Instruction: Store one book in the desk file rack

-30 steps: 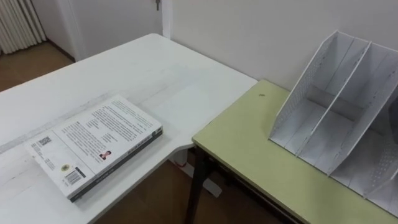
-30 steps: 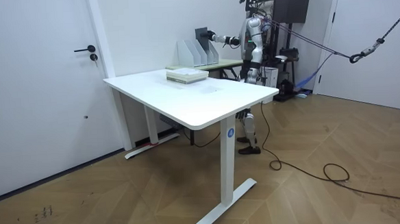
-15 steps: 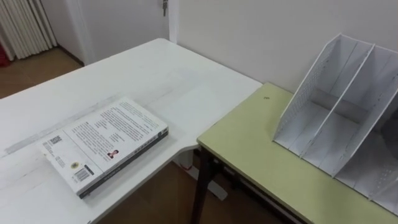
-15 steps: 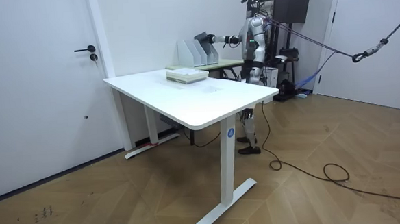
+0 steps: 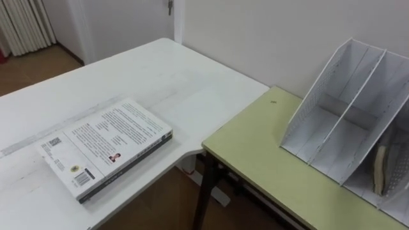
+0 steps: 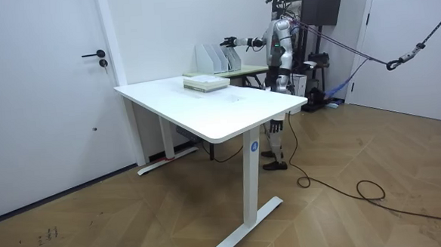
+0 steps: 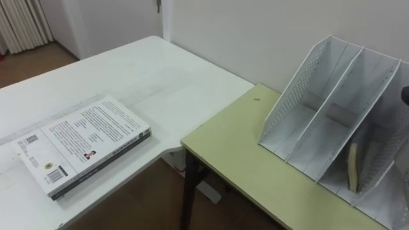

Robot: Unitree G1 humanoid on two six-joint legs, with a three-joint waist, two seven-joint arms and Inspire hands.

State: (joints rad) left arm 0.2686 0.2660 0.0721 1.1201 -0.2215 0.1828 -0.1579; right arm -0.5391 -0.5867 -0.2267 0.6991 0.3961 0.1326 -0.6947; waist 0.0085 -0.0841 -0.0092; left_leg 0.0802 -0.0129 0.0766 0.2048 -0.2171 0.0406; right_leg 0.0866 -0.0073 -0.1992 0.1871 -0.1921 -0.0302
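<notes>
A white file rack [image 5: 332, 137] with several slots stands on the green table [image 5: 262, 150] to my right. A book [image 5: 379, 171] stands in its third slot, its tan page edge showing behind the perforated wall; it appears again in the right eye view [image 7: 351, 167]. In the room view my right hand [image 6: 226, 41] hovers open just above the rack [image 6: 218, 58], holding nothing. A second book [image 5: 105, 145], white-covered and back side up, lies flat on the white desk [image 5: 160, 70] at my left.
The white desk meets the green table at a corner, with a floor gap below the joint. A wall runs close behind the rack. A door [image 6: 45, 95] stands at the room view's left. I stand behind the green table.
The dark book my right hand held over the rack now stands in the third slot. The hand has let go and stays above it, fingers spread.
</notes>
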